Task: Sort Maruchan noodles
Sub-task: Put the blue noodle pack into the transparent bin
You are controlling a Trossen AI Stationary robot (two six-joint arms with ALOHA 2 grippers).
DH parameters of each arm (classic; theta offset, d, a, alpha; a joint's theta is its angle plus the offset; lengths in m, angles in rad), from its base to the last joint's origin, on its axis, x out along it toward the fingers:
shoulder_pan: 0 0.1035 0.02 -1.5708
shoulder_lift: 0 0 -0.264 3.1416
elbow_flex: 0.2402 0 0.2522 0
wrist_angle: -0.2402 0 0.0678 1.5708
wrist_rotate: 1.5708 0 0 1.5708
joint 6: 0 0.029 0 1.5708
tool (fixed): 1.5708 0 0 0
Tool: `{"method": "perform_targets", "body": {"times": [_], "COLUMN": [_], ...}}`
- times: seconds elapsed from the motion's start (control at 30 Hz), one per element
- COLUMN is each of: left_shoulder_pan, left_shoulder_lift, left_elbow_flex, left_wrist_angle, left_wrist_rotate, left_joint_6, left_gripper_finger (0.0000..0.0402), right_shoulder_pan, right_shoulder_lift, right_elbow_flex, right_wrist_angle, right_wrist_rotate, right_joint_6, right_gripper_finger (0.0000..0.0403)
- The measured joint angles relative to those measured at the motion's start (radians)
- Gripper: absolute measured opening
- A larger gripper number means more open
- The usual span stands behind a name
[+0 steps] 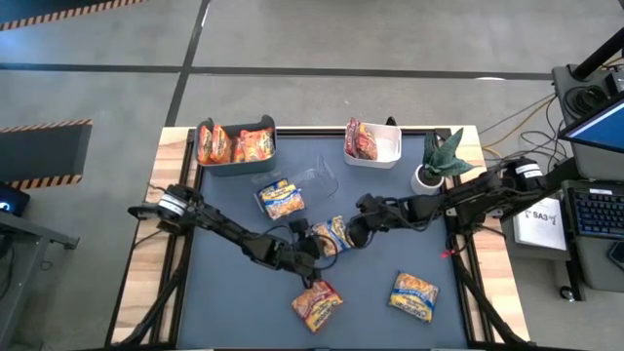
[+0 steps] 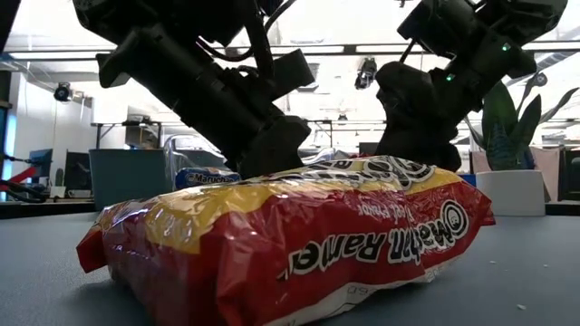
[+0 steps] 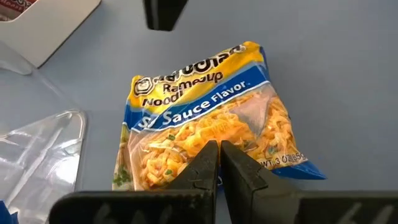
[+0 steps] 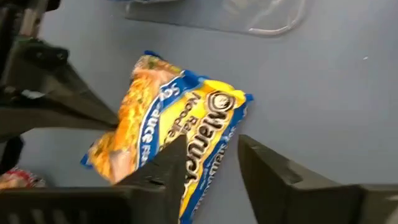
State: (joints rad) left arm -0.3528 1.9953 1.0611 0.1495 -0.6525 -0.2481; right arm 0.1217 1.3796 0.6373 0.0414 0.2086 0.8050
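Observation:
A blue-and-yellow Maruchan noodles packet (image 1: 334, 232) lies mid-table between my two grippers. My left gripper (image 3: 219, 152) comes at it from the table's left and is shut on it. My right gripper (image 4: 211, 142) comes from the right and stands open at the packet's logo end (image 4: 214, 106), one finger over that end and the other beside it. A red-and-yellow packet (image 1: 317, 304) and a yellow packet (image 1: 414, 295) lie flat near the front edge. Other blue-and-yellow packets lie in the clear bin (image 1: 317, 175). My left gripper pinches the packet's edge opposite the logo (image 3: 186, 149) between its two shut fingers. The fingers slant down from the table's left. The packet stretches away from the fingertips, printed face up; whether it is clear of the mat I cannot tell. My right gripper: I cannot tell whether its finger (image 4: 171, 158) touches the packet.
A grey bin (image 1: 207, 156) with orange packets stands at the back left. A white bin (image 1: 390, 156) with dark red packets is at the back, and a potted plant (image 1: 441, 161) stands at the back right. Bare mat lies at the front left.

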Motion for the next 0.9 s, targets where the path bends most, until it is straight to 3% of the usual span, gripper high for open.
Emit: {"method": "perform_targets", "body": {"times": [0.27, 0.53, 0.73, 0.9], "left_shoulder_pan": [0.000, 0.001, 0.002, 0.002], "left_shoulder_lift": [-0.003, -0.003, 0.000, 0.000], "left_elbow_flex": [-0.027, -0.047, -0.052, -0.053], "left_wrist_angle": [-0.017, -0.023, -0.029, -0.031], "left_wrist_rotate": [0.017, 0.019, 0.031, 0.034], "left_joint_6": [-0.057, -0.083, -0.084, -0.087], "left_gripper_finger": [0.0000, 0.0000, 0.0000, 0.0000], "right_shoulder_pan": [-0.003, -0.005, -0.015, -0.018], "right_shoulder_lift": [0.054, 0.168, 0.265, 0.295], "right_elbow_flex": [-0.002, -0.002, 0.000, 0.005], "right_wrist_angle": [0.031, 0.218, 0.391, 0.435], "right_wrist_rotate": [-0.038, -0.146, -0.191, -0.195], "right_joint_6": [0.039, 0.065, 0.075, 0.092], "right_gripper_finger": [0.0229, 0.0297, 0.0307, 0.0276]}}
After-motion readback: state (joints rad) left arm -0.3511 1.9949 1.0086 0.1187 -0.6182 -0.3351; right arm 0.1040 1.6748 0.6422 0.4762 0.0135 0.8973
